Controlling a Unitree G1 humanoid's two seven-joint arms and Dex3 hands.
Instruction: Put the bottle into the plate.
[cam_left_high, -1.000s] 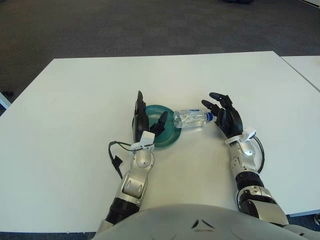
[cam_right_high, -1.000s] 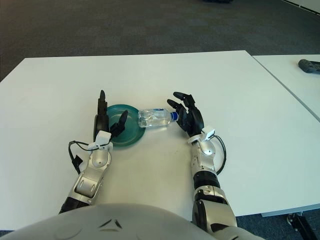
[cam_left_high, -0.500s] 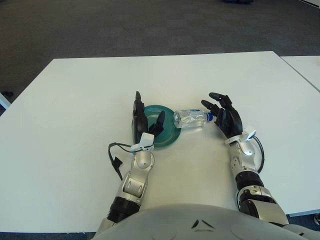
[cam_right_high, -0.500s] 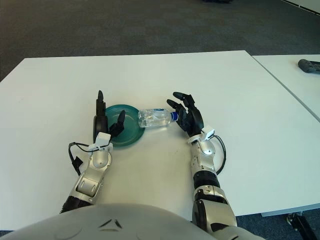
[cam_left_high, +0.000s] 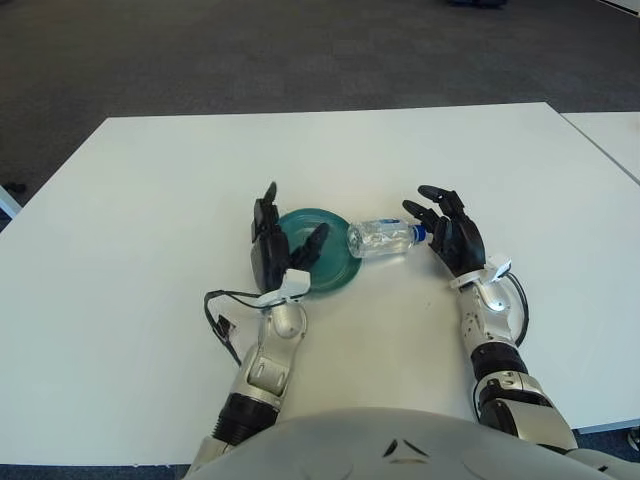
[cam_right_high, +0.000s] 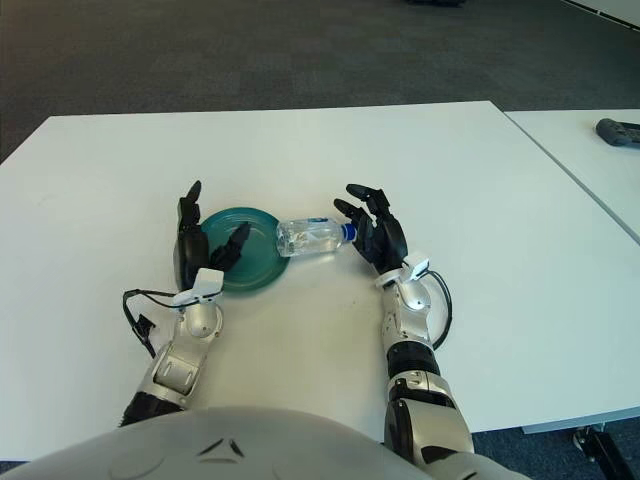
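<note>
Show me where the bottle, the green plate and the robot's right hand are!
bottle (cam_left_high: 385, 238), left eye view, middle of its clear body.
green plate (cam_left_high: 340, 270), left eye view, bare inside near the right rim.
right hand (cam_left_high: 452, 238), left eye view, the palm.

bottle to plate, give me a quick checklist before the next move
1. Bottle lies on its side, cap toward the right hand: ok.
2. Bottle grasped: not ok, right hand fingers spread beside the cap.
3. Plate holds nothing: ok.
4. Bottle inside plate: not ok, only its base reaches the rim.
5. Left hand out of the way: not ok, its fingers sit over the plate's left side.
6. Right hand touching cap: cannot tell.
</note>
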